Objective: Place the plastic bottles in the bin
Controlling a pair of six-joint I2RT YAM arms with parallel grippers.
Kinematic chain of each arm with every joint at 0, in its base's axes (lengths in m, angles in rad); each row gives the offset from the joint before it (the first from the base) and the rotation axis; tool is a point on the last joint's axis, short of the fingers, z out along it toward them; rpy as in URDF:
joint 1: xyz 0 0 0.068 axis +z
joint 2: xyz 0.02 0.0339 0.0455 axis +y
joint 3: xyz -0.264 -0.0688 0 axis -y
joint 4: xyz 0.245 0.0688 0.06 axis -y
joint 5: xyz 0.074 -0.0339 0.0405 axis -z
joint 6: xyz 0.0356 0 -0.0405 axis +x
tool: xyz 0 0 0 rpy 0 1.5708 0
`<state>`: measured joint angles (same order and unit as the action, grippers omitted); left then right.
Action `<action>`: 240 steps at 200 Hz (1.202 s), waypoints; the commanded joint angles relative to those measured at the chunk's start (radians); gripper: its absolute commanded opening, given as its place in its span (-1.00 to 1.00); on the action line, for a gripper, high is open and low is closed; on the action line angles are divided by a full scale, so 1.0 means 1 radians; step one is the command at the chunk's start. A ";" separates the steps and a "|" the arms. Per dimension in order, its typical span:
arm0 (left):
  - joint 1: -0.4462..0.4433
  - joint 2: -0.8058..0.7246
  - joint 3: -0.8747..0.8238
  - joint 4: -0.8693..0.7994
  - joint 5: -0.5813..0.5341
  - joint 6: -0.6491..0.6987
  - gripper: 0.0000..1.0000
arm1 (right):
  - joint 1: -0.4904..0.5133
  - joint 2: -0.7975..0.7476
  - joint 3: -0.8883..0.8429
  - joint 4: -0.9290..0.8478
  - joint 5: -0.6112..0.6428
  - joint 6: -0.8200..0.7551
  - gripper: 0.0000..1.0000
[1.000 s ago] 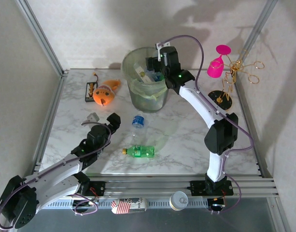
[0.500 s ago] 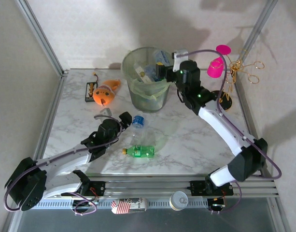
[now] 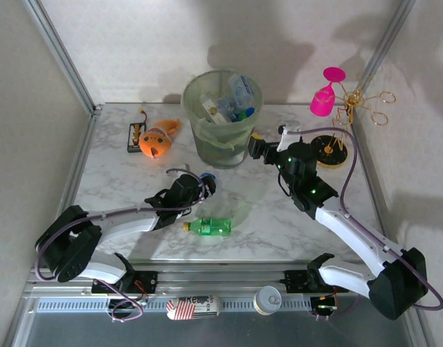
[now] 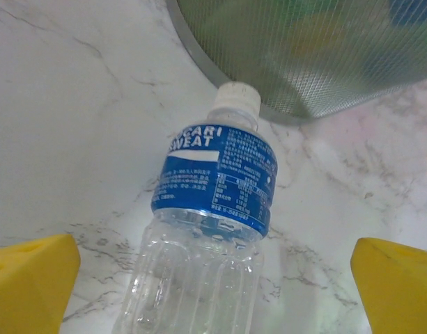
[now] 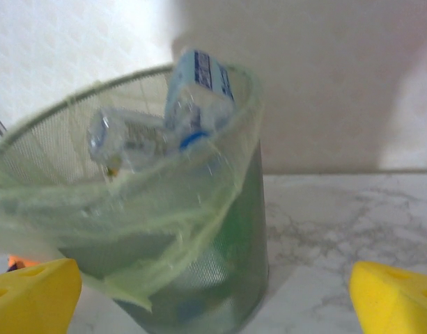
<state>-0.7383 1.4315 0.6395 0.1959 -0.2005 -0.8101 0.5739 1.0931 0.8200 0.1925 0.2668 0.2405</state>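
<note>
The right gripper (image 3: 254, 148), spread, is withdrawn from the pale-green translucent bin (image 3: 220, 144) (drop seemingly done); the clear blue-labelled plastic bottle (image 4: 213, 188) is now straddled by the spread left gripper (image 3: 204, 185).

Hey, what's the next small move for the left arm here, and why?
Probably lower the left arm and close on the clear bottle. In the left wrist view the left fingers stand open on either side of it, not touching it, and it lies on the table beside the bin, not yet inside.
</note>
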 commanded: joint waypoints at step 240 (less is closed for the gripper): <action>-0.024 0.118 0.088 -0.083 -0.086 0.054 0.12 | -0.003 -0.085 -0.155 0.104 -0.031 0.108 0.98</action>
<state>-0.7532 1.6360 0.7658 0.0929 -0.2138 -0.7338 0.5739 1.0088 0.6838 0.2512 0.2569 0.3298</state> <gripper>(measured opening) 0.597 0.988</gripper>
